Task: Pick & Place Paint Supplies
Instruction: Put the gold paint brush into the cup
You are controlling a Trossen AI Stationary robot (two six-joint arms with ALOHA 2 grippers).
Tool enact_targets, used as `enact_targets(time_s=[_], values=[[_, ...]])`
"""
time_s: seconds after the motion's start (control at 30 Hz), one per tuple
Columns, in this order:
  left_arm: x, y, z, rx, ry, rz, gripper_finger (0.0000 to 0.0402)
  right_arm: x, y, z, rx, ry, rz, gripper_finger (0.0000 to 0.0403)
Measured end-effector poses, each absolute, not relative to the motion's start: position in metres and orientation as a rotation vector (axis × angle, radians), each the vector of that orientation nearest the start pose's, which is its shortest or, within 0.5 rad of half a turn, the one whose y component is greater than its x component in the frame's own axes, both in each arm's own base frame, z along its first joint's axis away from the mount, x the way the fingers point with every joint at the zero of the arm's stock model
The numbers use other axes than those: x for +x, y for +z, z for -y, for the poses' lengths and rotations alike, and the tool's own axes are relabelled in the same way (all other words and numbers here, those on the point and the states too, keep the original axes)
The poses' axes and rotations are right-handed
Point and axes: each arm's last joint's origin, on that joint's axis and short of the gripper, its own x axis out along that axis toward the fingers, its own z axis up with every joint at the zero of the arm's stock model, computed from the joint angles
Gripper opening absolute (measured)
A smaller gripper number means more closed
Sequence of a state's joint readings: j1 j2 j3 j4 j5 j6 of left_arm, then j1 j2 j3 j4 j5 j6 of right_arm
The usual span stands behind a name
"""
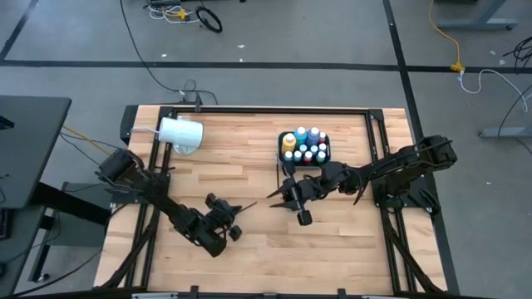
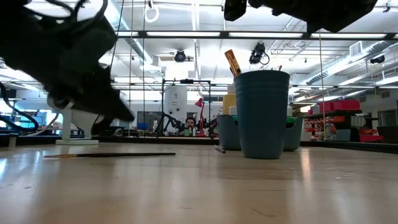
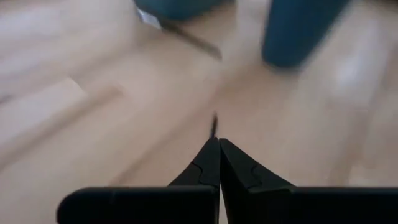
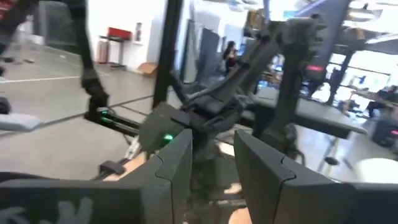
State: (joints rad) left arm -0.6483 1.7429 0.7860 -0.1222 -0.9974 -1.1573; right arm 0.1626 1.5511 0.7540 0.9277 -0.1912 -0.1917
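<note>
While the left gripper (image 1: 238, 209) sits low over the middle of the wooden surface (image 1: 249, 166), its fingers (image 3: 211, 165) are clenched together, and a thin dark brush (image 3: 213, 126) lies on the wood beyond and below their tips, so they are grasping nothing. From above, the same brush shows as a slim dark line running from the fingertips toward the middle of the surface.

At table height, the same brush (image 2: 109, 155) lies flat on the wood, apart from the containers. A blue cup (image 2: 262, 112) stands upright near the middle with a brush head (image 2: 232, 63) sticking out above its rim.

Near the far edge, a dark tray (image 1: 304, 149) holds the small paint bottles (image 1: 312, 152) with pale caps, together with a taller yellow bottle (image 1: 288, 143) and a blue bottle (image 1: 313, 135). A large white cup (image 1: 179, 134) lies on its side near the far left corner.

The right gripper (image 1: 287, 196) hangs just in front of the tray, its fingers (image 4: 177, 165) parted with nothing between them.
</note>
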Motion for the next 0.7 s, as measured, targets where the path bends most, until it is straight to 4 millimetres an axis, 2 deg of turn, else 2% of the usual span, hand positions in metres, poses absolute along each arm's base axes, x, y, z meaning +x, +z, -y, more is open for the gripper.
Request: enact_targets(time_s=[0.07,0.13,0.4,0.5,0.6,0.7], values=[[0.25,0.122,0.159,-0.288,0.602,-0.52,0.0004,0.319,0.247,-0.059,-0.193,0.363,0.172,0.0123],[0.252,0.115,0.16,-0.305,0.601,-0.53,0.0017,0.318,0.247,-0.059,-0.194,0.379,0.18,0.0123],[0.251,0.073,0.159,-0.293,0.705,-0.519,0.0112,0.319,0.248,-0.059,-0.197,0.377,0.181,0.0123],[0.25,0.057,0.158,-0.251,0.731,-0.527,0.0134,0.319,0.248,-0.059,-0.197,0.377,0.181,0.0123],[0.247,0.045,0.16,-0.221,0.768,-0.448,0.0127,0.319,0.248,-0.059,-0.198,0.377,0.182,0.0123],[0.243,0.042,0.164,-0.217,0.762,-0.436,0.0083,0.319,0.248,-0.059,-0.198,0.377,0.182,0.0123]])
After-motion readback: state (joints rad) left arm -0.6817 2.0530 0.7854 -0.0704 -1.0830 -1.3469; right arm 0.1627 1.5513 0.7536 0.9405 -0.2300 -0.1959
